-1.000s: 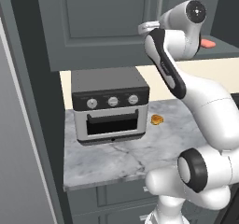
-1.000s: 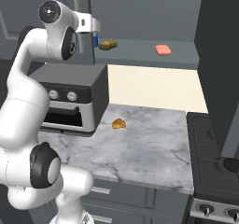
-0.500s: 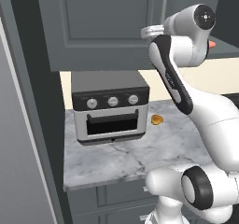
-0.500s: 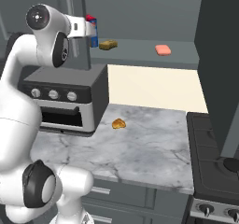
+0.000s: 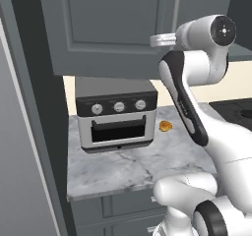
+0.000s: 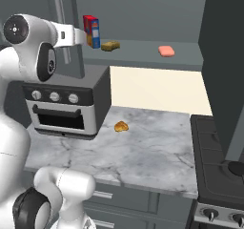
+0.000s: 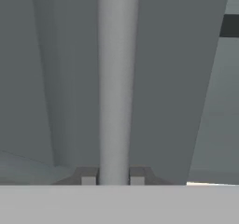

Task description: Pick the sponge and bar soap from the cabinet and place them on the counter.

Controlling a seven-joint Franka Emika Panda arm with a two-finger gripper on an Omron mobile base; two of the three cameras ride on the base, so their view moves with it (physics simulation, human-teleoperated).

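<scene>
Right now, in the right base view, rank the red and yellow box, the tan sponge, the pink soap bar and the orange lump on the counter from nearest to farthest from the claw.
1. Red and yellow cardboard box, on the shelf just right of the claw.
2. Tan-yellow rectangular sponge, on the shelf beside the box.
3. Salmon-pink bar soap, farther right on the shelf.
4. Glossy orange-yellow lump, down on the marble counter. Its rank against the soap is uncertain.

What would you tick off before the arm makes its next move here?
1. Tool closed on the cabinet door handle: ok, a fingertip either side of the bar.
2. Cabinet door open: ok, shelf in view.
3. Sponge on shelf: ok, beside the red box.
4. Bar soap on shelf: ok, lying apart.
5. Counter has bare room: ok, one small orange lump there.
6. Door fully open: cannot tell.
</scene>
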